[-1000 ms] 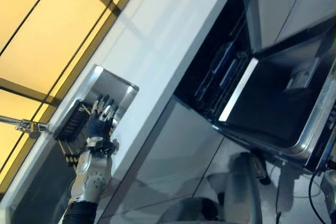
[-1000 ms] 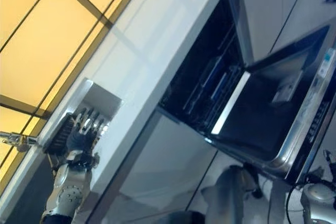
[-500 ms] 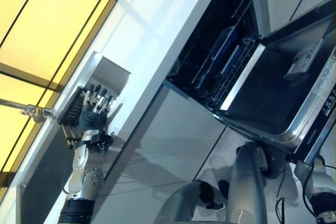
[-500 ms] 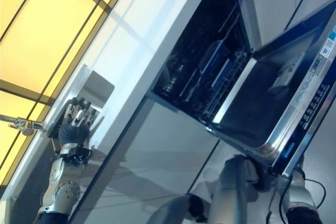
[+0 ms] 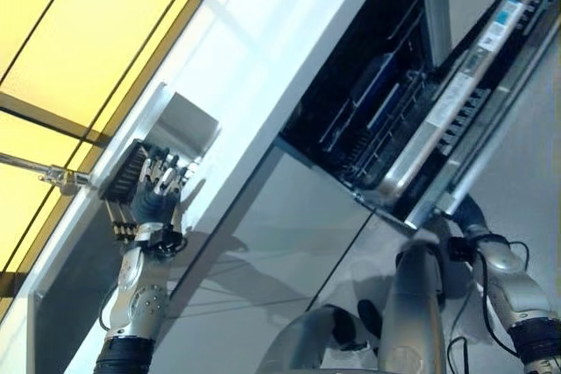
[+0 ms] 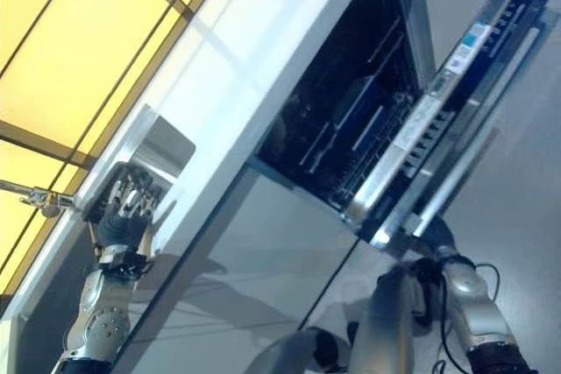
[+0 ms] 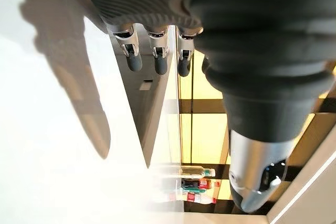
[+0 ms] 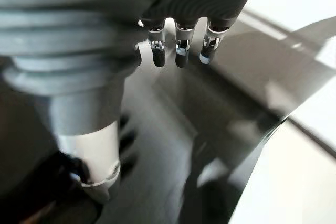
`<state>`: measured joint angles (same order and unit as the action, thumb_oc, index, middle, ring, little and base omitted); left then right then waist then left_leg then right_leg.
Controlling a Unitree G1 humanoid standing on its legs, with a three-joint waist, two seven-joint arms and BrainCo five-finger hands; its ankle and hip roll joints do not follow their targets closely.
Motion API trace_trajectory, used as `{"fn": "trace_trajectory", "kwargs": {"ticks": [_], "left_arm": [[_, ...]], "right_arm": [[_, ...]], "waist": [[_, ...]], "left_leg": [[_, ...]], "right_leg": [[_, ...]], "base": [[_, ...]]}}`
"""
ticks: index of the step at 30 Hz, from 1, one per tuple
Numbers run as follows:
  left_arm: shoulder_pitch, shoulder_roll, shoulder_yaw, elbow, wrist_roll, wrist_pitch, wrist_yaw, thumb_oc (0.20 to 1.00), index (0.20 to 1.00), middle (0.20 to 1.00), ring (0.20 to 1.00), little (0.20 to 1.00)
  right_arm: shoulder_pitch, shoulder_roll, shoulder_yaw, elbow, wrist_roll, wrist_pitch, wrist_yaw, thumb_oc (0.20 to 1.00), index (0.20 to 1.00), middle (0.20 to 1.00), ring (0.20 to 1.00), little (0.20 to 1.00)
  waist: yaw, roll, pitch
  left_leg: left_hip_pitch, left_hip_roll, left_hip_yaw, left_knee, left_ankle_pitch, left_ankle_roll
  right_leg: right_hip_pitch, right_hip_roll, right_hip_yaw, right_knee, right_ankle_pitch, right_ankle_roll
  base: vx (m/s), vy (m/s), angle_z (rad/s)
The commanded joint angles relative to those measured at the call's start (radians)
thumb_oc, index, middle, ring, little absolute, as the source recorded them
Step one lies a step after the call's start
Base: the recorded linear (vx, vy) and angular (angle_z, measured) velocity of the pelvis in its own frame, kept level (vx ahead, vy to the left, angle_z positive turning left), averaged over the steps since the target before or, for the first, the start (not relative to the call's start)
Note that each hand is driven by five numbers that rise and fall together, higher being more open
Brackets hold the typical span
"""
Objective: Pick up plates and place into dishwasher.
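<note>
So the left robot hand point(image 5: 156, 192) is up at the sink point(image 5: 180, 133) set into the white counter point(image 5: 263, 59), fingers spread and loose, not holding anything. It sits right at the dark dish rack point(image 5: 123, 190) on the sink's edge. That rack is presumably where the plates are, but I honestly can't make out a single plate there, so plate count at the sink is "can't tell".

The dishwasher point(image 5: 386, 120) lies well along the counter from the sink, on the robot's right side, and its door point(image 5: 465, 102) is tilted partway up, not lying flat. The right robot hand point(image 6: 436, 236) is down under the lower edge of that door; its wrist view shows the fingers point(image 8: 181, 53) hanging straight and relaxed with nothing gripped.

So the left hand is nearer the rack, the right hand nearer the dishwasher. My guess is any plate has to travel the long way along the counter edge, left to right.

Counts: one sink, one rack, one dishwasher. Inside it are two blue-ish flat things point(image 5: 379, 98) standing on edge, maybe plates already loaded.
</note>
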<state>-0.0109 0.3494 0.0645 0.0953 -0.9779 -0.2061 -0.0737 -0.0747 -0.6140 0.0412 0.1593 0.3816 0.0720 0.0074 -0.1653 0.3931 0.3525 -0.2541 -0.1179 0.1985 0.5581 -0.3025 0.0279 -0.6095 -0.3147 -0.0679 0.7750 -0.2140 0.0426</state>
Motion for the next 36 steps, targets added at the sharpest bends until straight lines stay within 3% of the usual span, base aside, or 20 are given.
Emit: {"fn": "trace_trajectory", "kwargs": {"ticks": [1,2,7,13,19,24,29,31,34,36], "left_arm": [[0.012,0.059,0.095,-0.027,-0.059,-0.022,-0.024,1.000,1.000,1.000,1.000,1.000],[0.012,0.060,0.103,-0.022,-0.060,-0.023,-0.029,1.000,1.000,1.000,1.000,1.000],[0.009,0.067,0.133,-0.001,-0.015,-0.019,-0.030,1.000,1.000,1.000,1.000,1.000],[0.016,0.073,0.167,0.000,0.021,0.004,-0.044,1.000,1.000,1.000,1.000,1.000],[0.022,0.099,0.200,0.008,0.096,0.036,-0.092,1.000,1.000,1.000,1.000,1.000],[0.021,0.103,0.230,0.017,0.111,0.051,-0.125,1.000,1.000,1.000,1.000,1.000],[0.040,0.085,0.260,0.025,0.124,0.030,-0.164,1.000,1.000,1.000,1.000,1.000],[0.060,0.078,0.280,0.018,0.129,0.023,-0.174,1.000,1.000,1.000,1.000,1.000],[0.093,0.070,0.307,0.010,0.124,0.008,-0.188,1.000,1.000,1.000,1.000,1.000],[0.107,0.074,0.327,0.002,0.115,0.007,-0.197,1.000,1.000,1.000,1.000,1.000]], "right_arm": [[-0.199,0.082,0.055,-0.200,-0.029,-0.090,0.114,1.000,1.000,1.000,1.000,1.000],[-0.195,0.088,0.055,-0.209,-0.039,-0.088,0.123,1.000,1.000,1.000,1.000,1.000],[-0.138,0.108,0.044,-0.220,-0.062,-0.096,0.161,1.000,1.000,1.000,1.000,1.000],[-0.056,0.122,0.002,-0.222,-0.055,-0.134,0.211,1.000,1.000,1.000,1.000,1.000],[-0.013,0.143,-0.030,-0.209,-0.029,-0.145,0.214,1.000,1.000,1.000,1.000,1.000],[0.013,0.168,-0.057,-0.191,-0.011,-0.131,0.195,1.000,1.000,1.000,1.000,1.000],[0.094,0.199,-0.120,-0.149,-0.014,-0.079,0.091,1.000,1.000,1.000,1.000,1.000],[0.137,0.217,-0.162,-0.120,0.012,-0.032,0.008,1.000,1.000,1.000,1.000,1.000],[0.207,0.247,-0.218,-0.078,-0.007,0.013,-0.039,1.000,1.000,1.000,1.000,1.000],[0.241,0.247,-0.258,-0.025,0.037,0.085,-0.133,1.000,1.000,1.000,1.000,1.000]], "waist": [[0.069,-0.040,-0.003],[0.073,-0.051,-0.014],[0.099,-0.128,-0.098],[0.124,-0.215,-0.204],[0.141,-0.297,-0.284],[0.145,-0.326,-0.324],[0.131,-0.338,-0.339],[0.121,-0.340,-0.342],[0.105,-0.340,-0.340],[0.096,-0.342,-0.337]], "left_leg": [[0.010,-0.045,0.043,-0.058,0.031,0.047],[0.014,-0.039,0.045,-0.079,0.055,0.054],[0.107,-0.018,0.006,-0.196,0.093,0.043],[0.209,0.010,-0.033,-0.341,0.140,0.019],[0.295,0.056,-0.053,-0.453,0.169,-0.002],[0.333,0.077,-0.051,-0.518,0.191,-0.014],[0.358,0.089,-0.045,-0.558,0.199,-0.019],[0.365,0.092,-0.044,-0.570,0.200,-0.018],[0.370,0.092,-0.040,-0.580,0.200,-0.014],[0.370,0.092,-0.036,-0.582,0.200,-0.014]], "right_leg": [[0.169,0.002,0.055,-0.128,-0.010,-0.002],[0.181,0.007,0.045,-0.164,0.025,-0.005],[0.319,0.038,-0.010,-0.321,0.071,0.014],[0.487,0.098,-0.070,-0.507,0.098,0.029],[0.607,0.159,-0.091,-0.639,0.109,0.021],[0.656,0.187,-0.097,-0.706,0.123,0.019],[0.677,0.201,-0.096,-0.732,0.127,0.018],[0.680,0.206,-0.089,-0.736,0.126,0.019],[0.675,0.212,-0.077,-0.731,0.121,0.019],[0.672,0.215,-0.069,-0.729,0.120,0.022]], "base": [[-0.02,-0.030,0.15],[-0.02,-0.049,0.24],[0.04,-0.098,0.31],[0.03,-0.130,0.29],[0.01,-0.161,0.14],[-0.01,-0.098,0.01],[-0.05,-0.023,-0.01],[-0.04,0.002,-0.04],[-0.05,0.012,-0.09],[-0.06,0.015,-0.12]]}}
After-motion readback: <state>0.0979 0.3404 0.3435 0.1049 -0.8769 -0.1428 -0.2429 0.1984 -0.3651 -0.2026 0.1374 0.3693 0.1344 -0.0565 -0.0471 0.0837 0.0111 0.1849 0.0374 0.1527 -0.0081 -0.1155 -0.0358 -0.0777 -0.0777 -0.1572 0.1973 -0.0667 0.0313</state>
